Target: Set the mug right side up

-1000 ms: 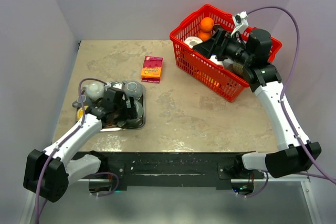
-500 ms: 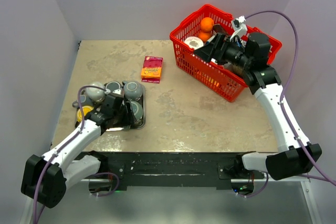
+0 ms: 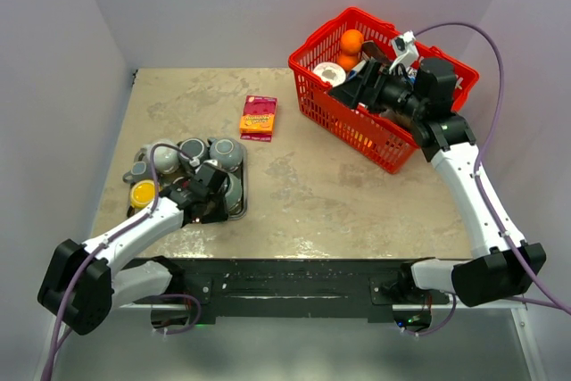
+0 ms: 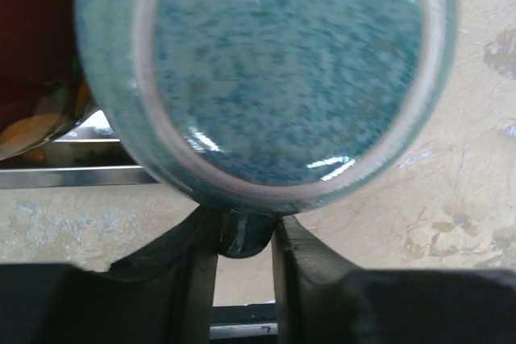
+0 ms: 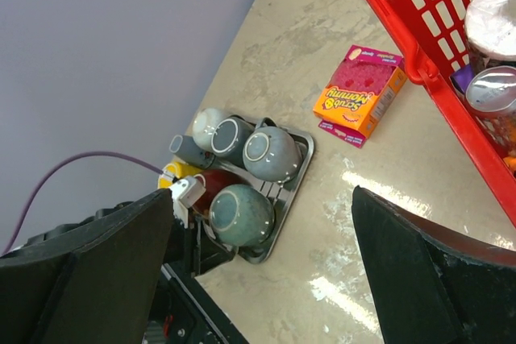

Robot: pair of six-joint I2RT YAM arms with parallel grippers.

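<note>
A blue-green speckled mug lies bottom-up at the near right corner of the metal tray. Its round base faces the left wrist camera. In the top view this mug sits just right of my left gripper. The mug's handle sticks out toward me, and my left gripper is shut on it, with a black finger pressed on each side. My right gripper hangs wide open above the red basket, holding nothing, and looks down on the mug.
Several other grey mugs stand upside down in the tray, along with a dark red one and a yellow one. A pink and orange sponge box lies mid-table. The basket holds an orange and cans.
My left gripper slid back to the tray's near side and its jaws closed from wide open onto the mug's handle. The right arm barely shifted.
</note>
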